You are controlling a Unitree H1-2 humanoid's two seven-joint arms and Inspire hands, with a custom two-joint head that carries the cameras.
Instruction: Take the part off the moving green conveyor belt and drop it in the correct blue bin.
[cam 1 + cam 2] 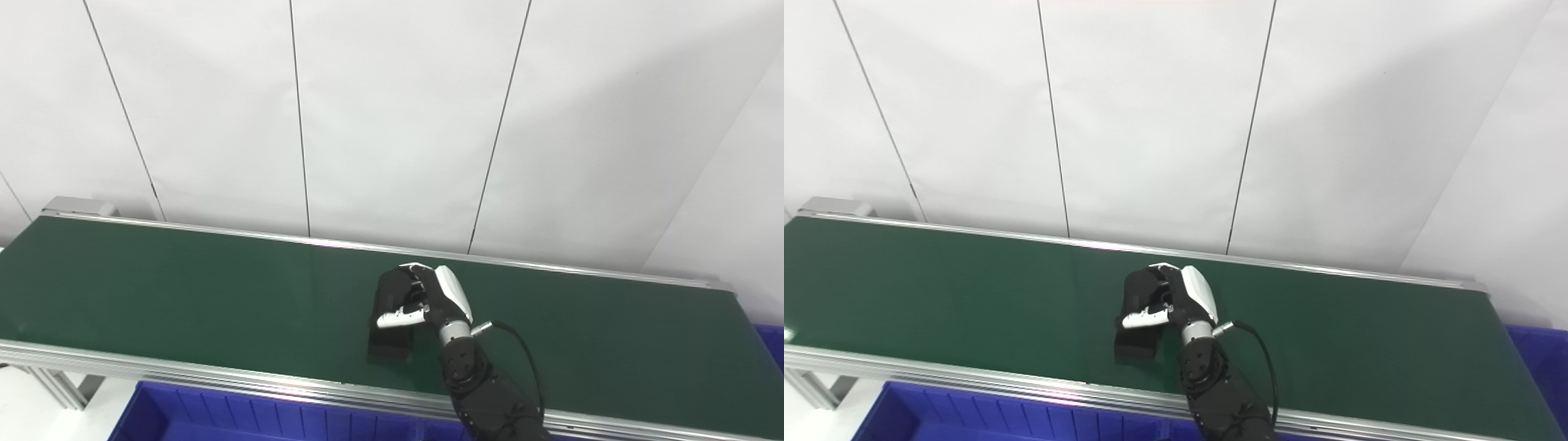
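Fingers of right hand [438,300] grip black part [392,318] on green belt [184,288] before white wall [392,110].

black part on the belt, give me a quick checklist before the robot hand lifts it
1. Right robot hand wrapped around the black part: ok, fingers curl over its far end and the thumb crosses its side.
2. Grip firm enough to lift: cannot tell, contact under the fingers is hidden.
3. Part clear of the belt: not ok, its near end looks to rest on the green belt.
4. Path to the blue bin: ok, only the belt's near rail lies between.
5. Correct bin: cannot tell, another blue bin shows at right.
6. Left robot hand clear: cannot tell, out of view.
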